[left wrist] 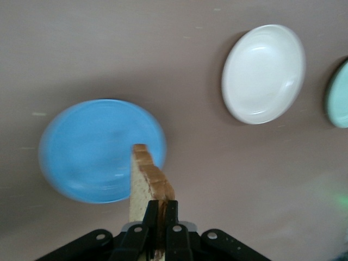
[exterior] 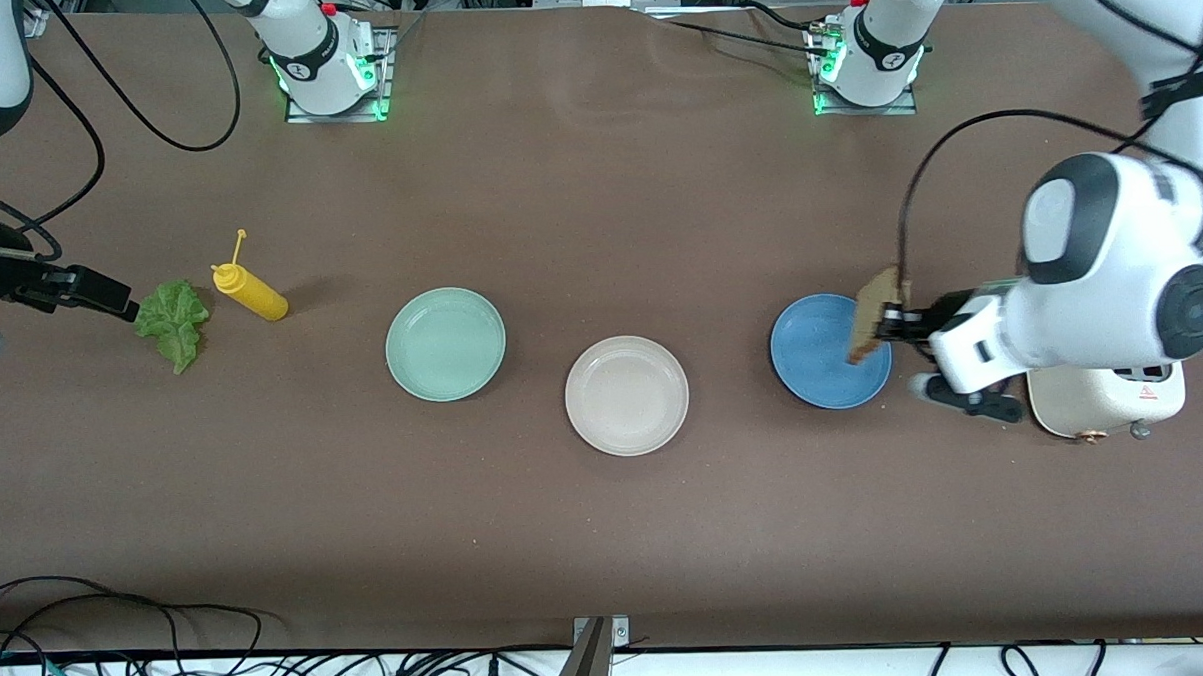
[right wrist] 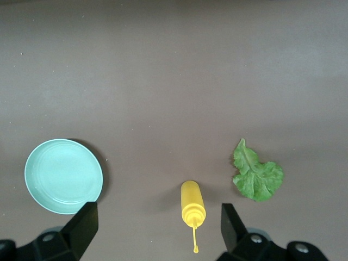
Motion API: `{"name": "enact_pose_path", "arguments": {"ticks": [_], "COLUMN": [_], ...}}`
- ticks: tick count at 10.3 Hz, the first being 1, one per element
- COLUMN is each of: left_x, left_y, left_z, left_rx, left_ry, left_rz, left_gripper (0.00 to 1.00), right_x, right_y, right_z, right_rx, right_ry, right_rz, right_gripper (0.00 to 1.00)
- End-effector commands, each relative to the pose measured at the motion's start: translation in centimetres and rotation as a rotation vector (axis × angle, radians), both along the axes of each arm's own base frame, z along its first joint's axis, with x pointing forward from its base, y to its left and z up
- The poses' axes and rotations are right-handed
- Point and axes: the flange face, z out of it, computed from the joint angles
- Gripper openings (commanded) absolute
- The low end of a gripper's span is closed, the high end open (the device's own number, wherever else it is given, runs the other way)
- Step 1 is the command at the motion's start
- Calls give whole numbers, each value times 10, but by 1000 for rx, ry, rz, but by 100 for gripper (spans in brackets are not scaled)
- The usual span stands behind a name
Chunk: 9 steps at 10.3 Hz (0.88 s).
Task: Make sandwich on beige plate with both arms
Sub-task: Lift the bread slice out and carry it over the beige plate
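My left gripper (exterior: 893, 324) (left wrist: 163, 205) is shut on a slice of brown bread (exterior: 875, 314) (left wrist: 142, 179), held on edge by its crust. It hangs over the rim of the blue plate (exterior: 813, 371) (left wrist: 89, 149). The beige plate (exterior: 627, 395) (left wrist: 263, 73) lies bare mid-table, beside the blue plate toward the right arm's end. A ruffled green lettuce leaf (exterior: 173, 321) (right wrist: 257, 176) lies flat at the right arm's end. My right gripper (exterior: 110, 298) (right wrist: 157, 215) hangs open and holds nothing, over the table beside the lettuce.
A yellow squeeze bottle (exterior: 252, 293) (right wrist: 192, 204) stands upright between the lettuce and a mint-green plate (exterior: 446, 343) (right wrist: 62, 175). A cream appliance (exterior: 1104, 400) stands under the left arm's wrist. Cables trail along the table's edge nearest the front camera.
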Motion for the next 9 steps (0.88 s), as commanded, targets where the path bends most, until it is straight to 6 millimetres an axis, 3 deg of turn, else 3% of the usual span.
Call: {"name": "enact_pose_path", "arguments": {"ticks": [1, 5, 6, 8, 9], "left_x": [18, 32, 36, 36, 34], "left_y": [-47, -115, -124, -167, -181], "left_z": [-19, -46, -49, -68, -77], "left_rx": [-127, -275, -313, -350, -359], "left_ry": [96, 113, 86, 12, 7], "left_rz": [148, 330, 373, 446, 484], "left_gripper": [0, 0, 0, 0, 0], "right_x": [-1, -1, -1, 6, 6], "right_y": [-1, -1, -6, -48, -53], "right_z": [4, 4, 4, 0, -3], "right_rx": [13, 10, 14, 206, 229], "right_ry": [1, 1, -6, -55, -51], "right_rz": [3, -2, -43, -177, -190], "right_gripper": [100, 100, 100, 100, 100]}}
